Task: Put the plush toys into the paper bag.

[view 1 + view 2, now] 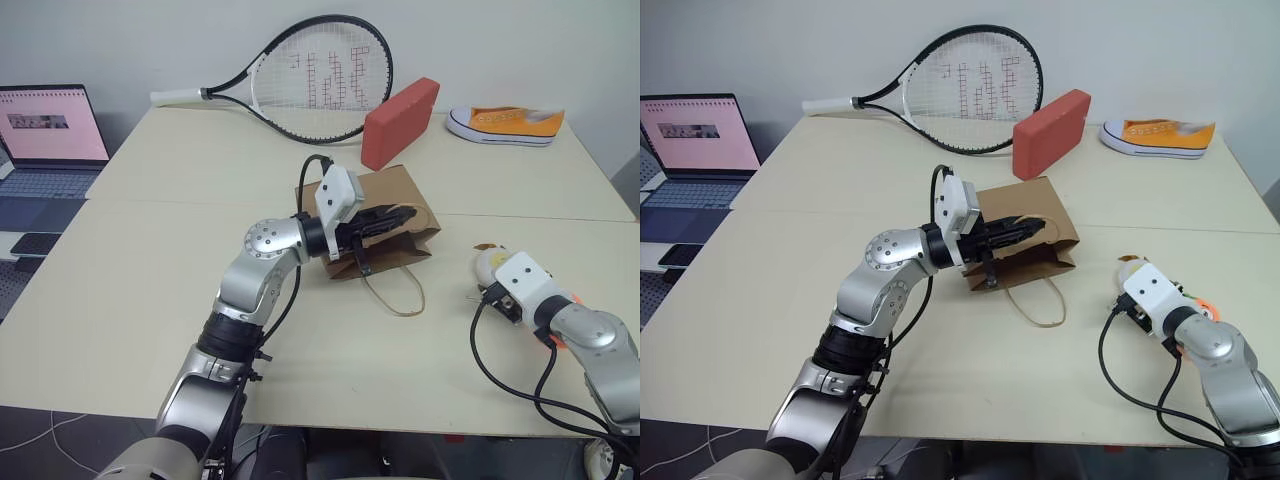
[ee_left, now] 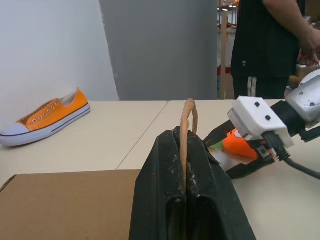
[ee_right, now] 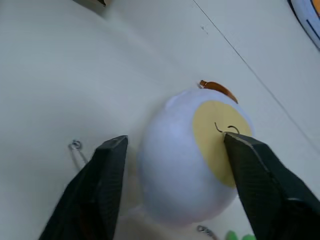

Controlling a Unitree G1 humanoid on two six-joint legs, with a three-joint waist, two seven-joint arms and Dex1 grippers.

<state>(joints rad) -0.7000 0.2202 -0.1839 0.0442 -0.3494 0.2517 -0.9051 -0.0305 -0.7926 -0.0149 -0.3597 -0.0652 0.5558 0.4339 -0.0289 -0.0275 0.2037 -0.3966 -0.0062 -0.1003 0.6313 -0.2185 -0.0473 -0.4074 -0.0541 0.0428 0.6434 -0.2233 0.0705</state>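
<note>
The brown paper bag (image 1: 405,195) lies on its side mid-table. My left gripper (image 1: 395,218) reaches across it and is shut on one twisted handle (image 2: 188,125); the bag's other handle (image 1: 395,295) loops loose on the table. To the right sits the white egg plush (image 3: 185,160) with its yellow face. My right gripper (image 3: 175,142) stands open around it, one finger (image 3: 112,165) on each side. The orange carrot plush (image 2: 239,144) lies just beyond that gripper, mostly hidden by the right arm in the head views.
At the table's back lie a tennis racket (image 1: 320,80), a red block (image 1: 400,120) and an orange-and-white sneaker (image 1: 505,122). A laptop (image 1: 50,130) sits on a desk at the far left. A person (image 2: 270,45) stands beyond the table's right side.
</note>
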